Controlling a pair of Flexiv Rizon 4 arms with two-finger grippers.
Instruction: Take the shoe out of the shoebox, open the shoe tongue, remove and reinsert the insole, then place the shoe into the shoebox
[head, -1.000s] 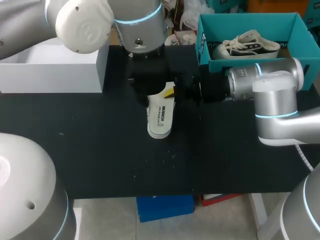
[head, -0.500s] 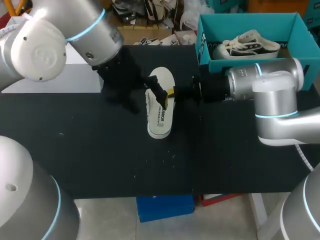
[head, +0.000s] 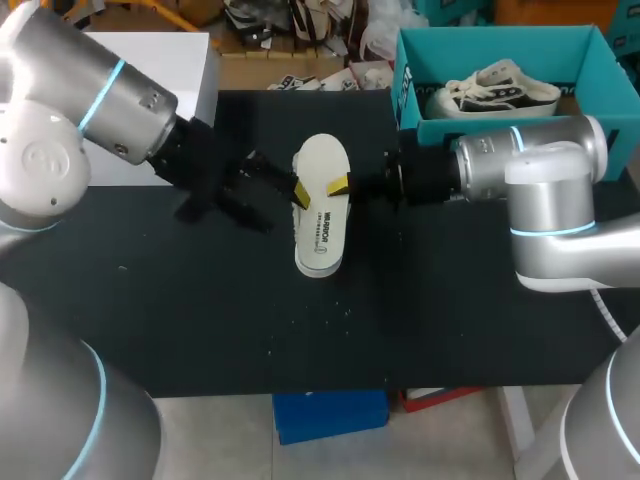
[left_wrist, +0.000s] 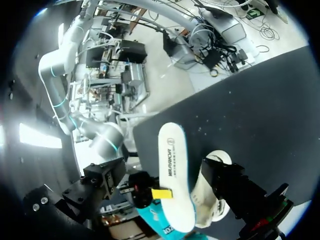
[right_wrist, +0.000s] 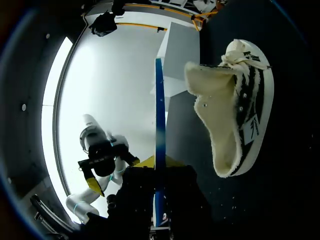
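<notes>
Insole (head: 322, 225), clamped edge-on by the fingers of the right gripper (right_wrist: 159, 161), should probably enter the nearby shoe (right_wrist: 240, 100) toe-first, then settle flat.

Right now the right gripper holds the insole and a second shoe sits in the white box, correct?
No: the second shoe sits in the teal shoebox, as the head view shows. The rest stands: the right gripper holds the insole.
</notes>
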